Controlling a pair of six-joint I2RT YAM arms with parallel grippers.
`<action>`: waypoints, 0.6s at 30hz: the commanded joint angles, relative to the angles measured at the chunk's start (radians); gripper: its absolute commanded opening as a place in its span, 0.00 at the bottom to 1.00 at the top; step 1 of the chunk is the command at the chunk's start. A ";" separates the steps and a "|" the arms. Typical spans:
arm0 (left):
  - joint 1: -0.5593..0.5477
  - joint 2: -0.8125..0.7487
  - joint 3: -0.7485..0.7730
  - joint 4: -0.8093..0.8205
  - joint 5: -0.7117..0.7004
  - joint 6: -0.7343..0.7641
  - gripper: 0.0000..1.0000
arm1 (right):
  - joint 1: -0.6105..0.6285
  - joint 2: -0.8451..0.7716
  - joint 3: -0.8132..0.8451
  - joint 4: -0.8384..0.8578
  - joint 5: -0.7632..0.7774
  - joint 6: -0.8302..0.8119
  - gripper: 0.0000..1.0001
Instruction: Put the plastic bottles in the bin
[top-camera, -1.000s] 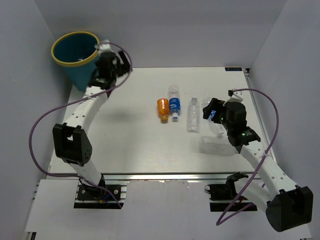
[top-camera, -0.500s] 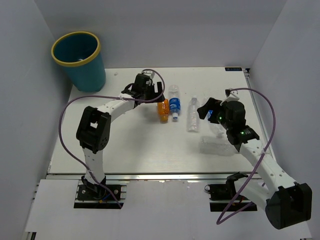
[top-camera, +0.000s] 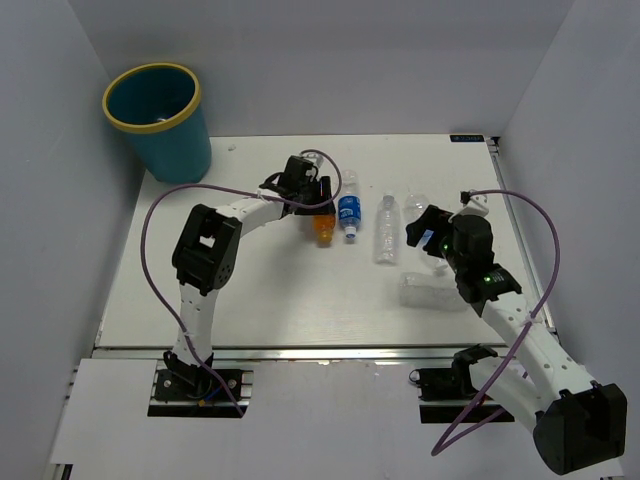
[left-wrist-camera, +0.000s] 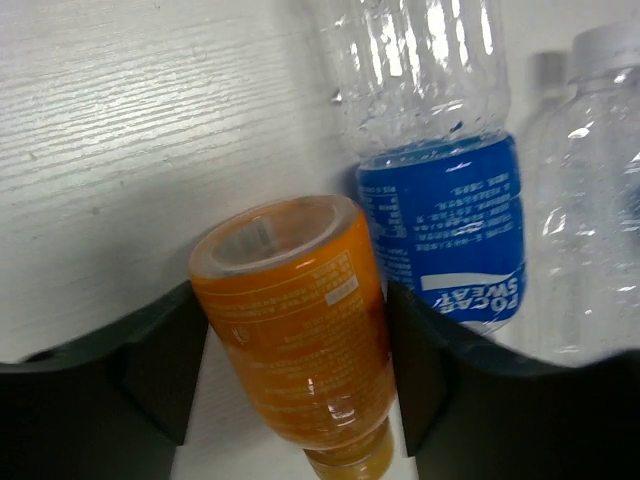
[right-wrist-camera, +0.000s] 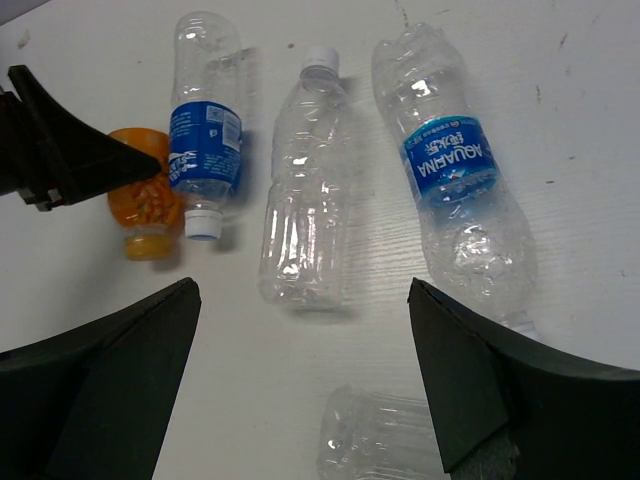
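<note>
An orange bottle (left-wrist-camera: 300, 320) lies on the white table with my left gripper (left-wrist-camera: 295, 350) shut on it, one dark finger pressed against each side; from above it shows just below the gripper (top-camera: 323, 232). A blue-labelled bottle (top-camera: 349, 210) lies right beside it. Further right lie an unlabelled clear bottle (right-wrist-camera: 300, 200) and a second blue-labelled bottle (right-wrist-camera: 455, 180). A larger clear bottle (right-wrist-camera: 385, 445) lies nearest the right arm. My right gripper (right-wrist-camera: 300, 300) hovers open above these, holding nothing. The teal bin (top-camera: 180, 150) stands at the far left corner.
White walls close in the table (top-camera: 250, 290) on the left, back and right. The left arm's purple cable (top-camera: 150, 230) loops over the table's left half. The bin stands off the table's far left corner, well away from the bottles.
My left arm swung from the bin down to the orange bottle, and its fingers closed onto it. The right gripper shifted slightly and stayed open.
</note>
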 joint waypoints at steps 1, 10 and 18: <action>-0.001 -0.032 0.048 -0.031 -0.031 0.005 0.59 | -0.005 -0.007 -0.008 -0.003 0.070 0.017 0.89; 0.042 -0.216 0.140 -0.126 -0.378 0.047 0.27 | -0.004 -0.020 -0.009 -0.015 0.061 -0.009 0.89; 0.327 -0.345 0.336 -0.060 -0.585 0.004 0.31 | -0.004 -0.010 0.005 -0.030 0.104 -0.012 0.89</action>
